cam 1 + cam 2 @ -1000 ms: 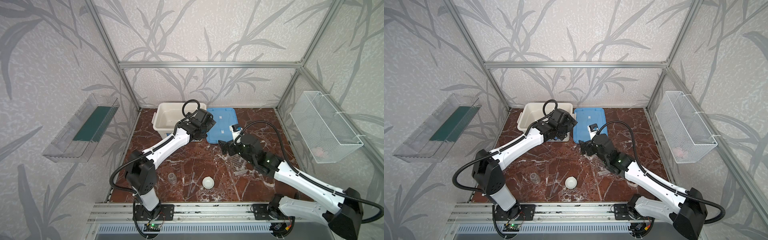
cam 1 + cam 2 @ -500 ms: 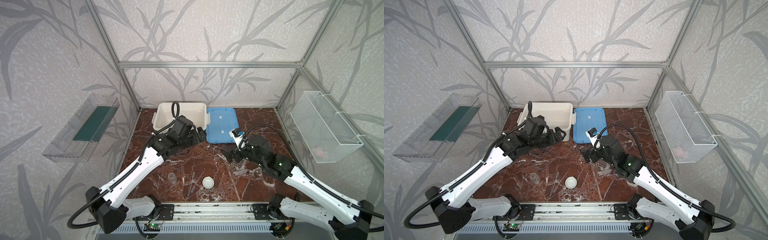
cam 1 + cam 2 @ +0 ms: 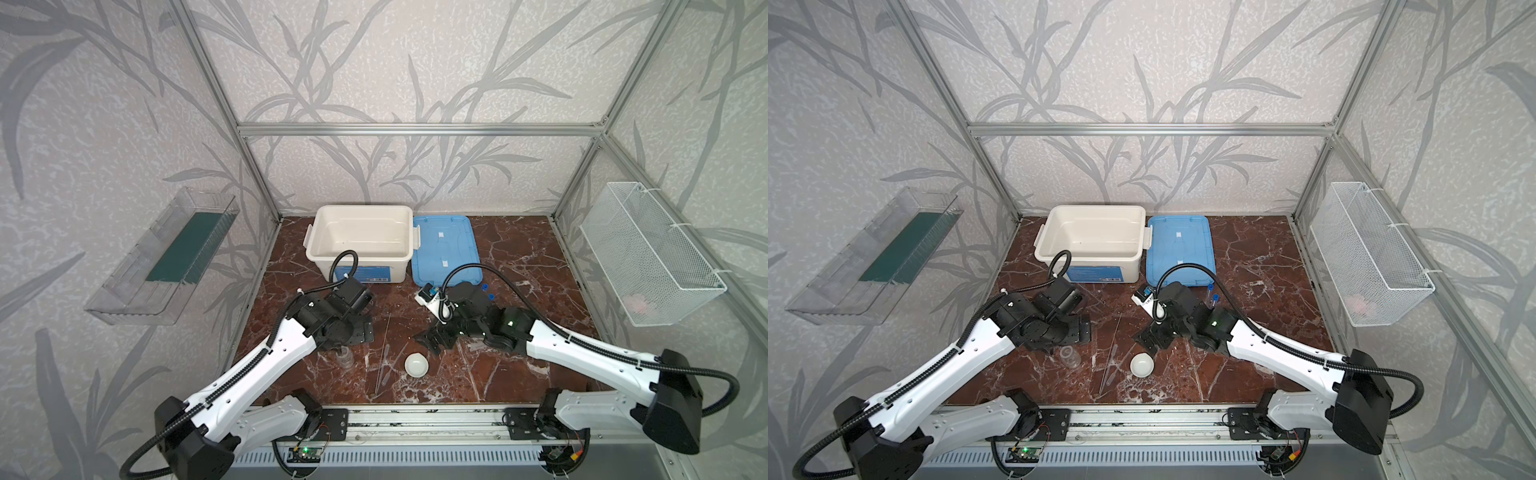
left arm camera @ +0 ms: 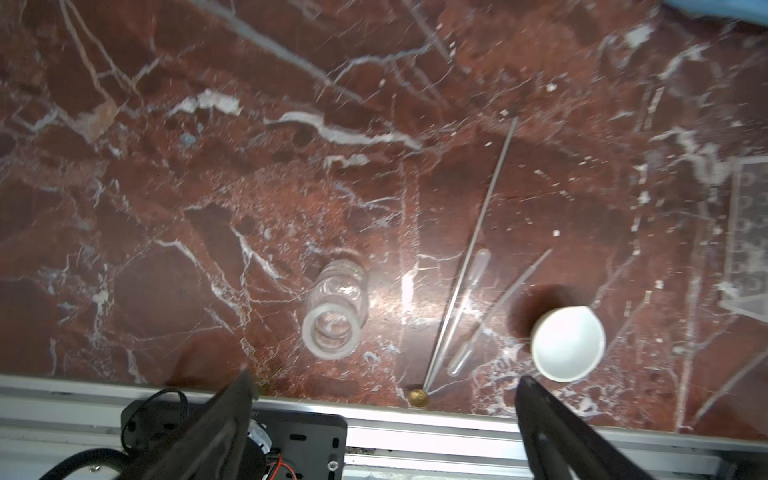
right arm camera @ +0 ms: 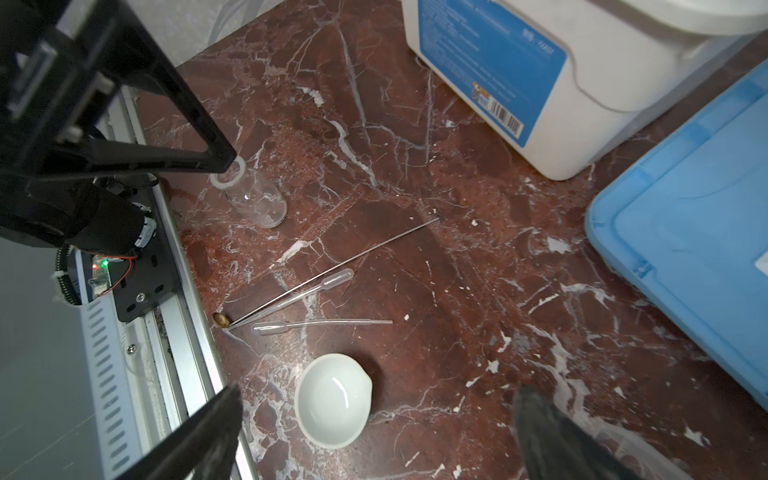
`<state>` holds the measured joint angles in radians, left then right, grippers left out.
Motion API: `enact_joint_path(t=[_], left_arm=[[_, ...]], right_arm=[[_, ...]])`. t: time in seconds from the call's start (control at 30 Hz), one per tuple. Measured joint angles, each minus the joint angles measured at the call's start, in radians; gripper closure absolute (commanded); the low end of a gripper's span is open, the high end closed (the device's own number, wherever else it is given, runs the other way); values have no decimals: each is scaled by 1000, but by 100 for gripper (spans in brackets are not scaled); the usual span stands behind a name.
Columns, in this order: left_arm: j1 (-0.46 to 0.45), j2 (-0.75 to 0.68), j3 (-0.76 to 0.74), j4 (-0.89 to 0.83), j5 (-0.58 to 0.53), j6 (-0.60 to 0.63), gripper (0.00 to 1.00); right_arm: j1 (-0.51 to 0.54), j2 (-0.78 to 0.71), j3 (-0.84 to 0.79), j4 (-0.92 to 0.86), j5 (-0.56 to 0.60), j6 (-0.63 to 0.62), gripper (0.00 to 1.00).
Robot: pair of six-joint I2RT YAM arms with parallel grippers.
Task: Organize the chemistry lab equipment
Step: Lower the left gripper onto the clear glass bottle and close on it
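Hovering low over the counter [image 3: 519, 257], both arms have drawn back from the far end.

- Left fingers [image 3: 353, 332]: spread wide, holding nothing. A second ago they hung at the white tub [image 3: 361, 210]; now the upright jar [image 4: 334, 316] stands just below them.
- Right fingers [image 3: 434, 340]: spread wide, holding nothing, shifted from the rack [image 4: 748, 232] toward the white dish [image 5: 332, 399], which sits just ahead of them.
- Between the two sets of fingers: metal combustion spoon and two pipettes [image 5: 328, 282], lying loose, unmoved.
- Behind the right fingers: blue-capped test tubes [image 3: 1213, 293], near the blue lid [image 3: 444, 245].

Judgement: nothing is sorted yet; jar and dish look like the next pickups.
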<state>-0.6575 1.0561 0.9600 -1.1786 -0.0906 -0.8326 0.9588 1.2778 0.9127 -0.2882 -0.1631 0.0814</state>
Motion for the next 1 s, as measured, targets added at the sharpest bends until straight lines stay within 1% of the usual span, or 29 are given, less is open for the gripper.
enact_joint_path(t=[0.17, 0.27, 0.4, 0.63, 0.8, 1.0], left_arm=[[0, -33, -152, 63, -6, -50, 2], [0, -29, -215, 120, -10, -69, 10], [2, -5, -290, 205, -3, -92, 20], [17, 2, -333, 285, -8, -102, 27], [45, 2, -395, 344, 18, -101, 31], [69, 13, -400, 388, 37, -85, 39]], right_arm=[[40, 81, 11, 47, -12, 19, 1], [51, 120, 23, 55, -13, 32, 1], [80, 126, 23, 66, -10, 49, 1], [96, 126, 23, 82, -2, 64, 1], [100, 126, 23, 82, 8, 67, 1], [112, 125, 23, 82, 15, 67, 1]])
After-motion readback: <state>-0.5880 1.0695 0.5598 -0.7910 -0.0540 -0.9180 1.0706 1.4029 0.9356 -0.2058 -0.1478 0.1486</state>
